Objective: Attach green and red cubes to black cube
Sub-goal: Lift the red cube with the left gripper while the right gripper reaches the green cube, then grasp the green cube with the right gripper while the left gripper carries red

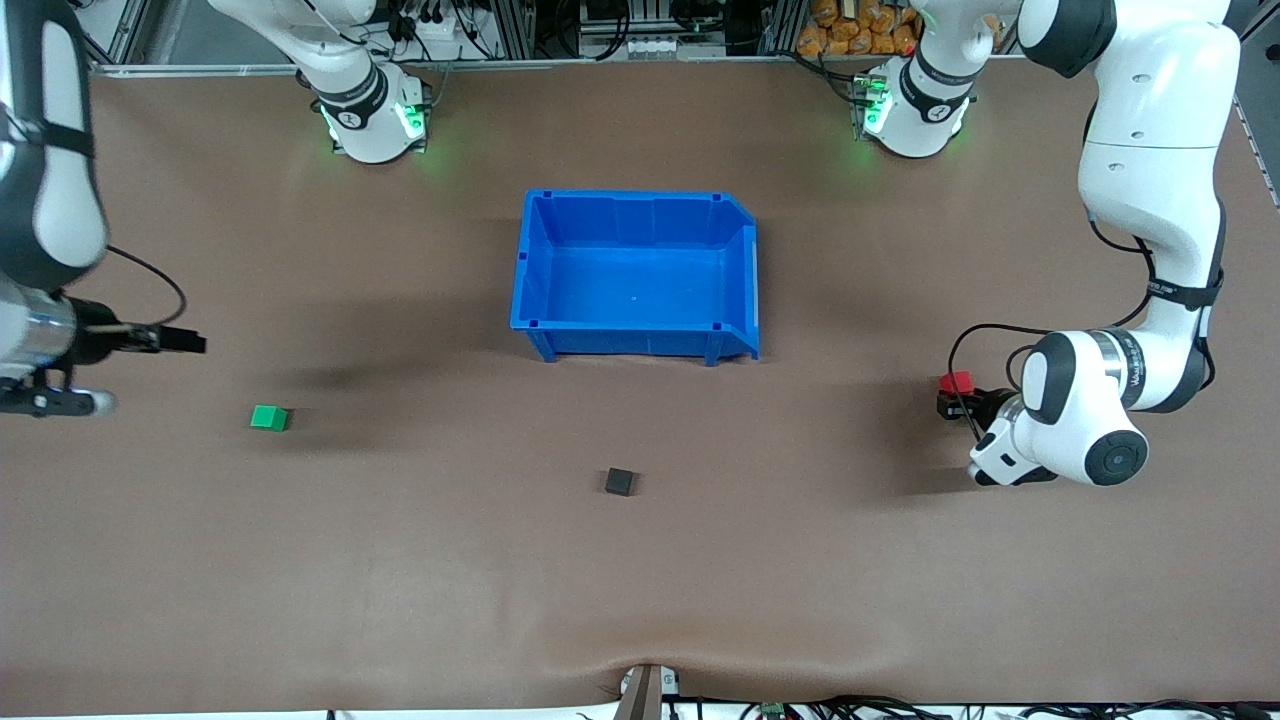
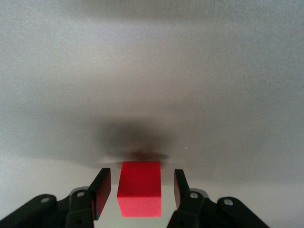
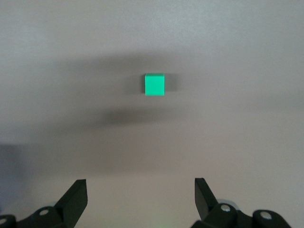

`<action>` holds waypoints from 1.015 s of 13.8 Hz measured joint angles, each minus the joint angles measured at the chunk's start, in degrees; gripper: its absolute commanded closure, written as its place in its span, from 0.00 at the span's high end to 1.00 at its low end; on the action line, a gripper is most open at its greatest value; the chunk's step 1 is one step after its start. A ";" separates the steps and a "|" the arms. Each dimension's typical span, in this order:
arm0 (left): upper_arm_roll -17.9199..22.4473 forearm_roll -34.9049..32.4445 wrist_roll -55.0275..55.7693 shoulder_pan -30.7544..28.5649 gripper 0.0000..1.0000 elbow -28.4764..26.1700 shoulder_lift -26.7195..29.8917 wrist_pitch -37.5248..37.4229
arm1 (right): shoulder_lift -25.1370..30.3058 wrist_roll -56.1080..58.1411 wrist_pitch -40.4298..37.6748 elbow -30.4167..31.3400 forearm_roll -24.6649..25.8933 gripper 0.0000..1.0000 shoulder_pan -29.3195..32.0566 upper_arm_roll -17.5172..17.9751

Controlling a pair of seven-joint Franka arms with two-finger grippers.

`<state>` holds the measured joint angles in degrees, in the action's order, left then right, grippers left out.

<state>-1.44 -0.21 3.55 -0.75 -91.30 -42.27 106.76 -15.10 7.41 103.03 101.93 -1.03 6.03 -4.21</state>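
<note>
The brown table (image 1: 400, 560) offers broad bare surface around the black cube (image 1: 620, 482), which sits alone near the table's middle, nearer the front camera than the blue bin (image 1: 635, 320); the bin stands at about 12 o'clock from it, well apart. The green cube (image 1: 269, 417) lies toward the right arm's end of the table, at roughly 9 o'clock from the black cube, with open surface on all sides. The right gripper (image 3: 140, 199) is up over the table at that end, its fingers spread wide and holding nothing; the green cube (image 3: 154, 84) shows ahead of it, apart from the fingers. The left gripper (image 2: 138, 190) is low at the left arm's end, at about 3 o'clock from the black cube. Its fingers (image 2: 101, 190) bracket the red cube (image 2: 139, 194) with a narrow gap showing on each side, so not clamped. The red cube (image 1: 957, 381) rests on the table.
</note>
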 measured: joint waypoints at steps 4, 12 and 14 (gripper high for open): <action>0.00 0.00 0.00 -0.01 0.00 -0.27 0.00 0.00 | -0.65 -0.03 11.23 7.17 -0.01 1.00 -0.25 0.29; -0.02 0.22 0.12 -0.71 0.00 1.27 0.20 0.14 | -5.72 -0.04 30.09 15.17 -0.01 1.00 -0.52 0.54; -0.14 1.59 2.63 -0.63 0.00 3.91 0.31 0.25 | -7.03 -0.04 32.63 15.29 -0.01 1.00 -0.51 0.51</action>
<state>-1.58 1.38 6.18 -1.38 -87.39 -41.96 107.01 -22.14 7.37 135.66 117.23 -1.03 5.52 -3.70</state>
